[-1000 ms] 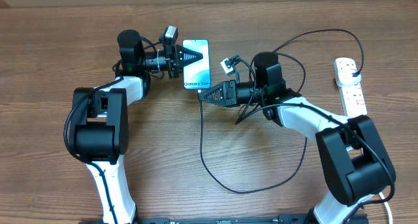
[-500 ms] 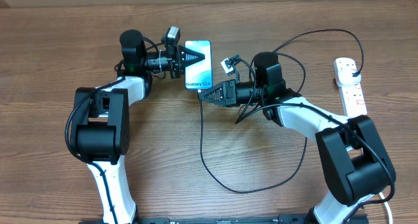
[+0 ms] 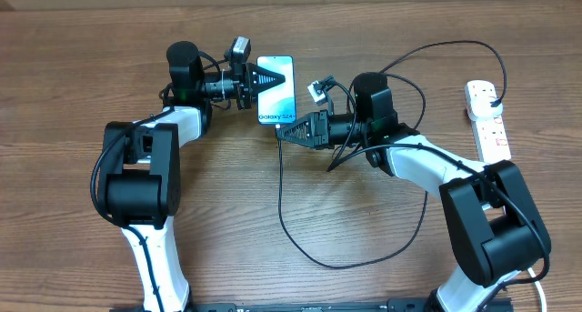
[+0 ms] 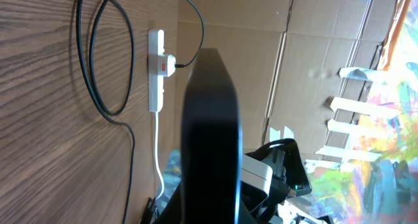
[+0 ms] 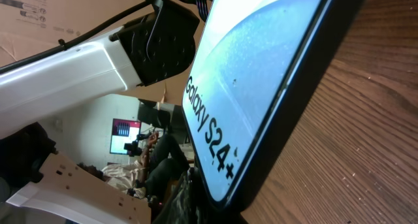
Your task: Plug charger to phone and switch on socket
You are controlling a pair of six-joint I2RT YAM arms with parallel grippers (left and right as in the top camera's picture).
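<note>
Fingers of the right gripper point(image 3: 284, 134) pinch the charger point(image 3: 281, 180) tip at the bottom edge of the phone point(image 3: 277, 94), whose blue screen reads "Galaxy S24+". The left gripper point(image 3: 266, 77) clamps the phone's left edge. Far right of the phone lies the white socket point(image 3: 488, 121), where the charger's cable ends.

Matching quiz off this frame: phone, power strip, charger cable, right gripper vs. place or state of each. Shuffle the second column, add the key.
1. slim smartphone with light-blue screen
2. white elongated power strip
3. thin black charger cable
4. right gripper

A. looped across the wooden table
B. tip at the smartphone's bottom edge
C. by the table's right edge
D. tilted, pinched by the left gripper

Pairs: 1-D, 2-C, 3-A, 4-B
</note>
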